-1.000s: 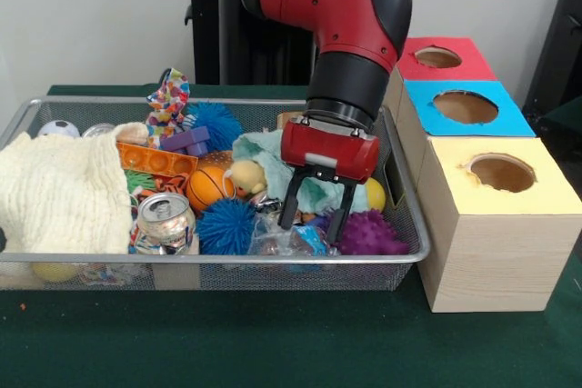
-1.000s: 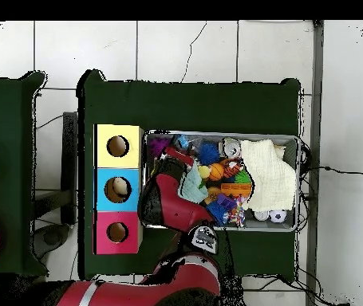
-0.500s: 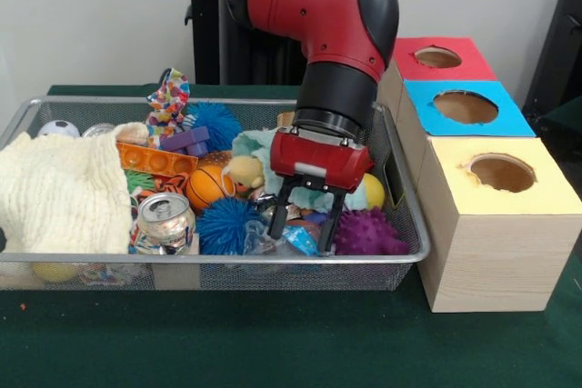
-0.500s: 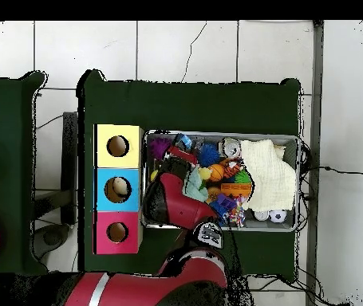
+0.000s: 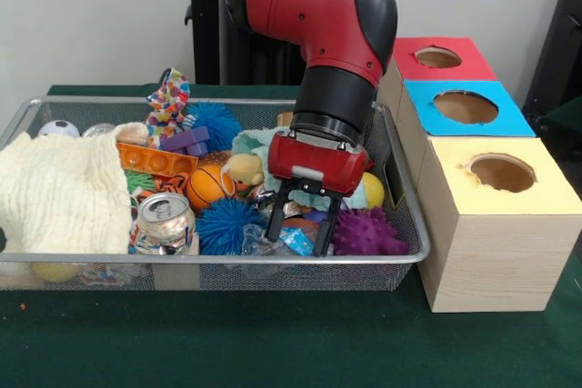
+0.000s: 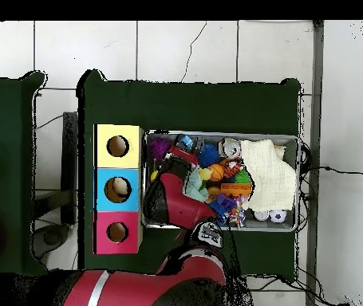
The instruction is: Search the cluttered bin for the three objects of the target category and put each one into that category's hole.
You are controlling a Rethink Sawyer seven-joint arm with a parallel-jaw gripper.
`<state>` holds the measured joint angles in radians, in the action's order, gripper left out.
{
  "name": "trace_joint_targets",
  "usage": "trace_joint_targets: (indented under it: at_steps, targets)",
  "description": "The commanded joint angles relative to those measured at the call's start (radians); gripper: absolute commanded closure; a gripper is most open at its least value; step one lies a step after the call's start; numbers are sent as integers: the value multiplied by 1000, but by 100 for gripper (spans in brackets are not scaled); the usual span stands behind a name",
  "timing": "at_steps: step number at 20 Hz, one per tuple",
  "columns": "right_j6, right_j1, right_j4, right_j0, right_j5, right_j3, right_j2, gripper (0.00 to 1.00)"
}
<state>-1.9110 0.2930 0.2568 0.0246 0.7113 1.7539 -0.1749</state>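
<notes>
The wire mesh bin (image 5: 209,262) is full of mixed toys. My gripper (image 5: 299,226) is open and reaches down into the clutter at the bin's front right. Its fingers (image 5: 323,232) straddle a crinkly clear wrapper with a small blue item (image 5: 293,239). A purple spiky ball (image 5: 368,233) lies just right of it, a blue spiky ball (image 5: 225,224) just left. A yellow ball (image 5: 373,192) sits behind the gripper. In the overhead view the gripper shows past the end of the arm (image 6: 176,199) over the bin's (image 6: 216,134) left part.
Three wooden boxes with holes stand right of the bin: yellow top (image 5: 536,190), blue top (image 5: 505,120), red top (image 5: 468,67). The bin also holds a basketball (image 5: 209,186), a soda can (image 5: 166,219), a cream knitted cloth (image 5: 59,193), an orange tray (image 5: 155,161) and a duck toy (image 5: 244,173).
The gripper has moved down and a little left into the clutter, staying open. The wrapper and small items under it have shifted slightly.
</notes>
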Motion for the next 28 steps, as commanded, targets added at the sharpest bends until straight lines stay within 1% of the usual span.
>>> trace_joint_targets:
  at_steps: [1,6,10,12,13,19,21,28]
  targets:
    - [-169,-34,135,-34,-161,13,66,0]
    - [-153,-5,188,-55,-200,37,54,0]
    - [-155,-8,201,-59,-207,37,51,0]
    - [-157,-6,214,-63,-220,42,47,0]
    - [-156,-10,231,-69,-224,44,41,0]
    - [-158,-47,307,-85,-231,38,29,0]
    - [-146,-58,341,-93,-264,36,25,0]
    - [-73,-124,406,-112,-397,-2,-10,0]
